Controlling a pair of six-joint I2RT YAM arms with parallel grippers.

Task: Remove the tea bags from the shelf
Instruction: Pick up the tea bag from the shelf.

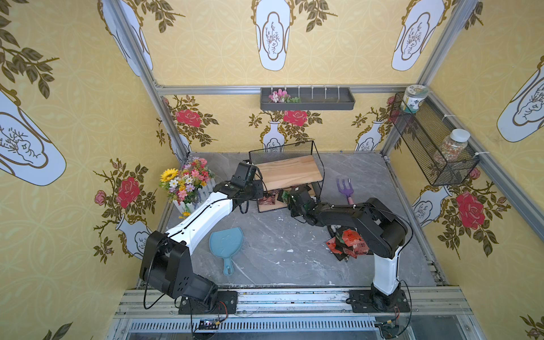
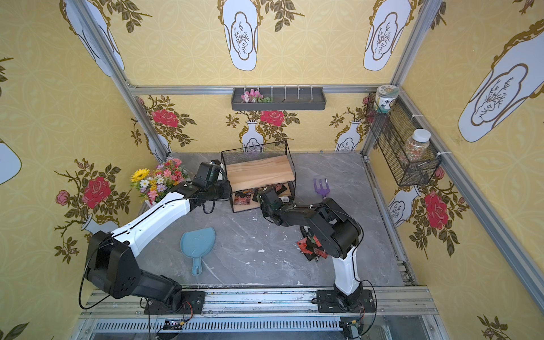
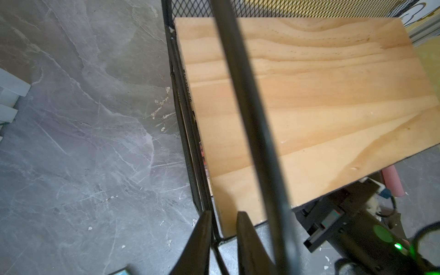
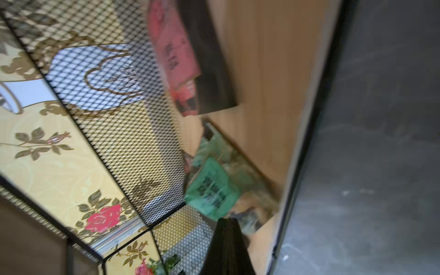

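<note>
Clenched right gripper (image 4: 226, 221) at a green tea bag (image 4: 212, 188) — plain only in the right wrist view; left gripper (image 3: 223, 214), grip unclear.

Red and green tea bags (image 4: 212, 188) are lying on the lower board (image 4: 262, 59) of the wire shelf (image 1: 290, 173); more sachets (image 1: 348, 241) are sitting heaped on the tabletop (image 1: 265, 250).

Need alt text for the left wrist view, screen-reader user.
The left gripper straddles the front corner wire of the shelf, whose top board is bare. Beside it is the grey marble table; the right arm, green light lit, reaches under the board's front edge.
</note>
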